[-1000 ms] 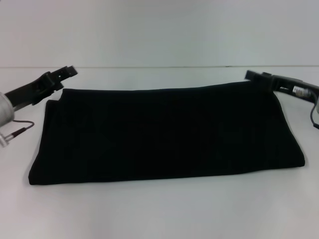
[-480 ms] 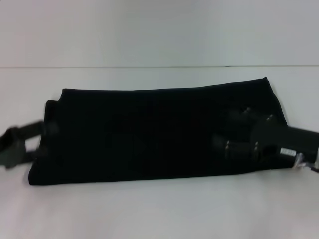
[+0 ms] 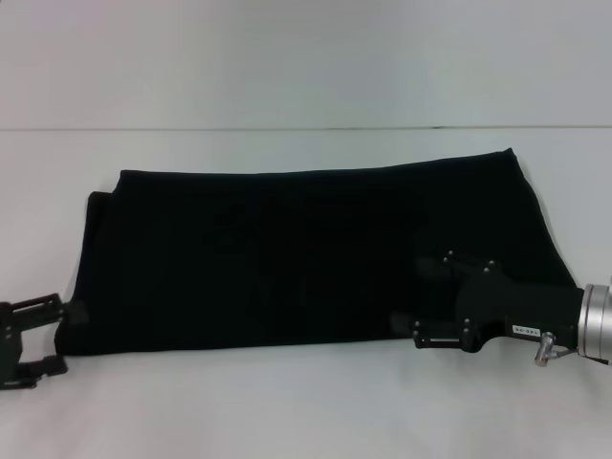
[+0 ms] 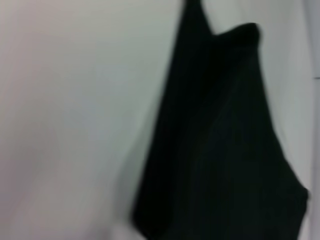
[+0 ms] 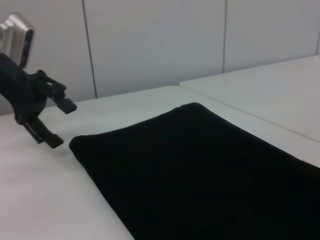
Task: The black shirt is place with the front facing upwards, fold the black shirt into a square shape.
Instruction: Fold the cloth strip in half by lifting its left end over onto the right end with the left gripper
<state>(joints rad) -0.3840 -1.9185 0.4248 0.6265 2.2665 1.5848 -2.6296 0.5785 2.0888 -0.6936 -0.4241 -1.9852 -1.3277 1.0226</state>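
Head view: black shirt point(image 3: 306, 253), folded to a wide band, flat on white surface point(image 3: 306, 411), long side across the view. No lettering or label showing. Left gripper point(image 3: 43, 337) low at near left corner of the cloth, fingers spread, nothing between them. Right gripper point(image 3: 421, 301) over near right edge; open.

Left wrist view: black shirt point(image 4: 225, 150) only, layered edge and one corner against pale surface point(image 4: 70, 120); own fingers not shown.

Right wrist view: black shirt point(image 5: 210, 175) flat, far corner rounded; left gripper point(image 5: 47, 122) just beside that corner, fingers apart, empty.

Handling, by judgement: light, soft, limp; likely to sag and slide between layers. Best hold: pinch through all layers at the near corners of one short end.
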